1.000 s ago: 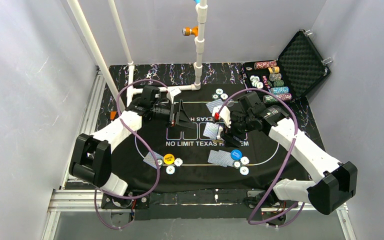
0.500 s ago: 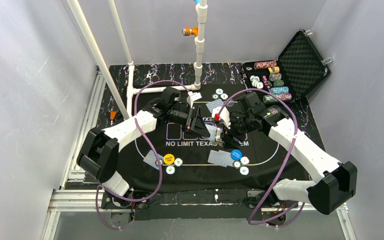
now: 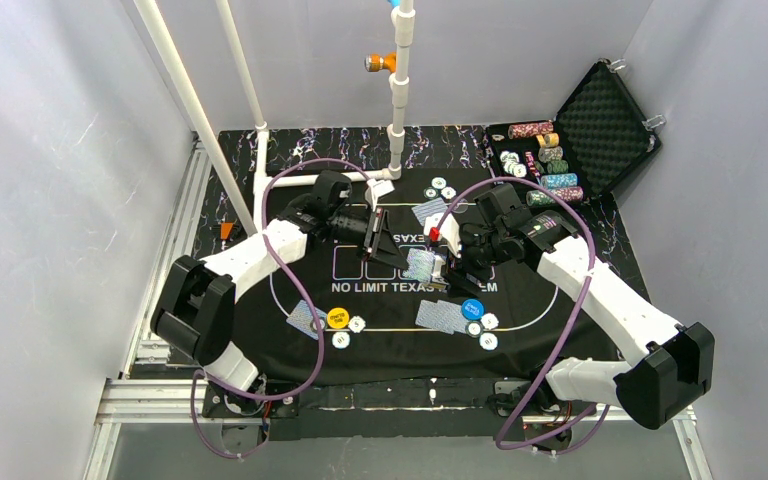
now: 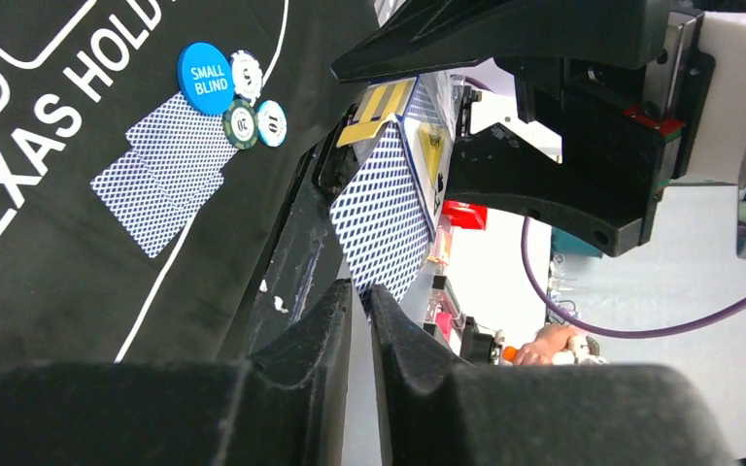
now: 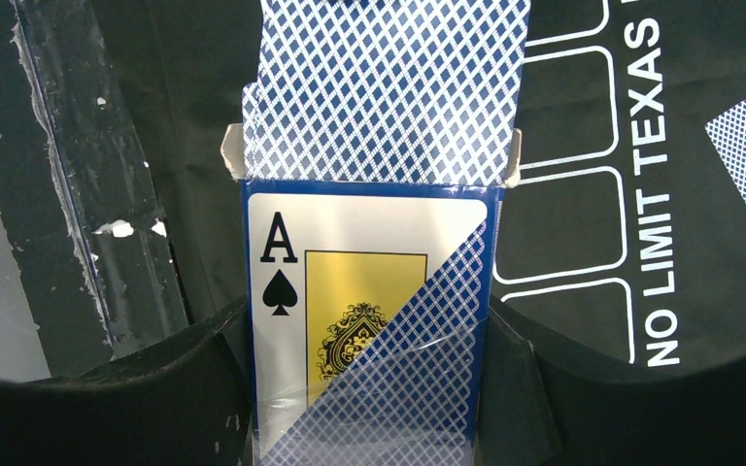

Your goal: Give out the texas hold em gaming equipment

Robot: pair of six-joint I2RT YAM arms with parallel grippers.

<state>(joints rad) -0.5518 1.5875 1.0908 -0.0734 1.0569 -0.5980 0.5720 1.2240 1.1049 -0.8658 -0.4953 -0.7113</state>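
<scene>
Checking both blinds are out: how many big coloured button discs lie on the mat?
2. The yellow button disc lies at the near left of the mat, the blue button disc at the near right. Others may be hidden.

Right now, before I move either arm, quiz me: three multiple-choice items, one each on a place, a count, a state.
1. Where on the mat is the yellow button? A) far right corner B) centre C) near left, beside face-down cards
2. How many chips lie by the blue button? A) three B) one C) six
3. The card box is: A) lying shut on the mat B) in the right gripper, flap open, cards sticking out C) standing shut on the mat
1 C: top view shows it there. 2 A: left wrist view shows three. 3 B: right wrist view shows fingers flanking it.
</scene>
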